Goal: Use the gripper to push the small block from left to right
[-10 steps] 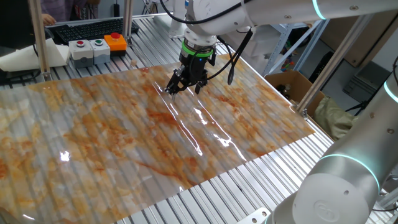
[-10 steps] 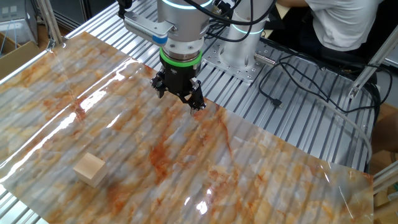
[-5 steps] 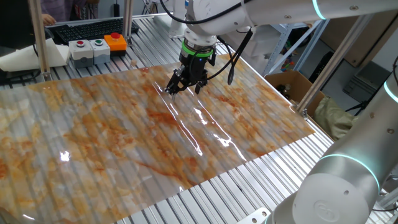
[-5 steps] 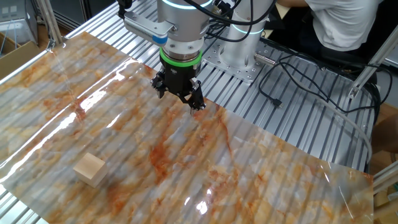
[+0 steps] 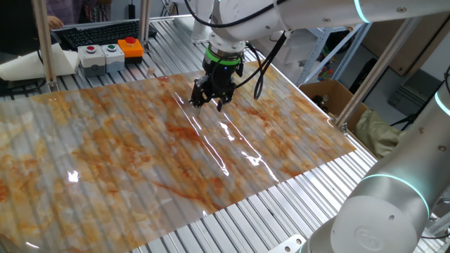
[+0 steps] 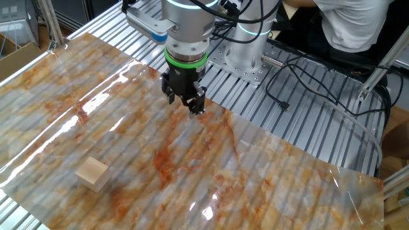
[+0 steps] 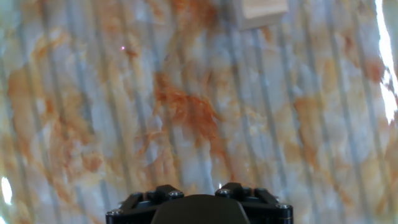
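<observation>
The small block (image 6: 92, 174) is a light tan wooden cube lying on the marbled orange-and-grey sheet (image 6: 255, 166), near its front left corner. It also shows at the top edge of the hand view (image 7: 264, 11). I cannot find it in the one fixed view. The gripper (image 6: 193, 110), black with a green ring, hangs well above the sheet near its far edge, well away from the block. Its fingers stand apart and hold nothing. It also shows in the one fixed view (image 5: 209, 105). The hand view shows only its black base (image 7: 199, 208).
A grey button box (image 5: 109, 53) and a keyboard (image 5: 98, 31) lie beyond the sheet. A cardboard box (image 5: 327, 95) stands off the table's right side. Black cables (image 6: 307, 70) run over the slatted table near the arm's base (image 6: 246, 54).
The gripper has turned about its own axis and shifted slightly; its profile looks narrower now. The block has not moved.
</observation>
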Motion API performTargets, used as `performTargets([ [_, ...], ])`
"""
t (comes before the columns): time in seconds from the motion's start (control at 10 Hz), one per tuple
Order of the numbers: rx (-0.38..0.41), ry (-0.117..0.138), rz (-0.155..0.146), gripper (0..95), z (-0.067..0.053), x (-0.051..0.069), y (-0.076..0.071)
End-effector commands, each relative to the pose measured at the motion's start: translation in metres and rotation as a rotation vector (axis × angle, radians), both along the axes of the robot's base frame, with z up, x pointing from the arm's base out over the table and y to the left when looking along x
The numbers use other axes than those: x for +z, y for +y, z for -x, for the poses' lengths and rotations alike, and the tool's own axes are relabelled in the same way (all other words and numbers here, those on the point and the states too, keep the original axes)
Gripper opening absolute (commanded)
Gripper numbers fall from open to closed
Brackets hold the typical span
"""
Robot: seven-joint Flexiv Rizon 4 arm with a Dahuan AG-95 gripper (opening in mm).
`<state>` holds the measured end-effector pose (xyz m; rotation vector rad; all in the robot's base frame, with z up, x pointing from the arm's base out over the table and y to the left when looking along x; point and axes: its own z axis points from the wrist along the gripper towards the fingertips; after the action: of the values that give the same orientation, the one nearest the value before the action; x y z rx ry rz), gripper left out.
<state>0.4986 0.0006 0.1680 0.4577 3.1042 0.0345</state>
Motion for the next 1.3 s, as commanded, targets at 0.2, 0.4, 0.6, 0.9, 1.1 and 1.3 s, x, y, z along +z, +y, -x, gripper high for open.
performTargets([
  [0.2,-0.140,0.001,-0.035,0.0,0.001,-0.004,0.002],
  [0.4,-0.088,-0.001,-0.020,0.0,-0.001,-0.006,0.002],
  [0.6,-0.062,-0.001,-0.003,0.0,-0.005,-0.005,0.000],
  [0.9,-0.012,0.000,-0.003,0.0,-0.023,-0.004,-0.013],
  [1.1,0.017,-0.001,-0.003,0.0,-0.032,-0.005,-0.020],
  [1.3,0.043,-0.002,-0.003,0.0,-0.041,-0.007,-0.030],
])
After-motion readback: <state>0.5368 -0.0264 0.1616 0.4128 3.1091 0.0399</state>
